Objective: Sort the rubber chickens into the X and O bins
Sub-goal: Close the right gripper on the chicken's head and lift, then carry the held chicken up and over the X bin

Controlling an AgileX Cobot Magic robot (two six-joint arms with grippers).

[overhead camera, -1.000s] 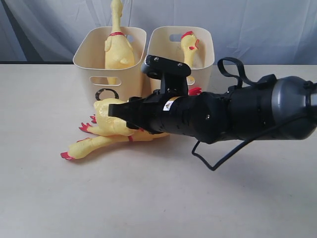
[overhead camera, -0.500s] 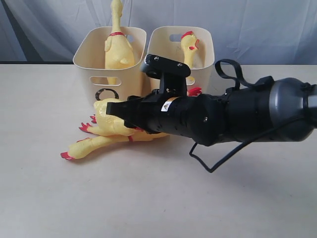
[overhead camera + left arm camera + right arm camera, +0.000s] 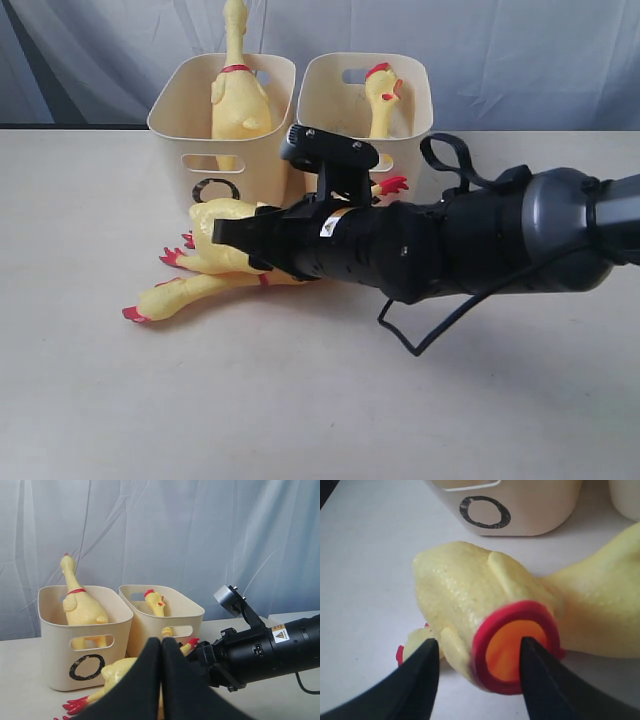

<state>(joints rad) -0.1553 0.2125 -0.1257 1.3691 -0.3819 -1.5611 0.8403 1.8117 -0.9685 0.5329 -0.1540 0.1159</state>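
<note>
While right arm (image 3: 480, 235) is sliding further left and lower than second ago, right pincer (image 3: 477, 652) is standing half open, fingers either side of red-ringed end of top chicken (image 3: 470, 590). Left pincer (image 3: 161, 652) is staying closed, holding nothing.

Chickens: four.
- One (image 3: 238, 100) is standing in O bin (image 3: 180, 140).
- One (image 3: 381, 95) is standing in second bin (image 3: 415, 100).
- Top chicken is lying on lower chicken (image 3: 190, 292) on desk (image 3: 300, 400), just before bins.

Bins: two. Pincers: two.

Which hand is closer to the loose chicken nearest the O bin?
Right. The open right hand is at that chicken, fingers flanking its red-ringed end; the shut left hand sits farther back.
</note>
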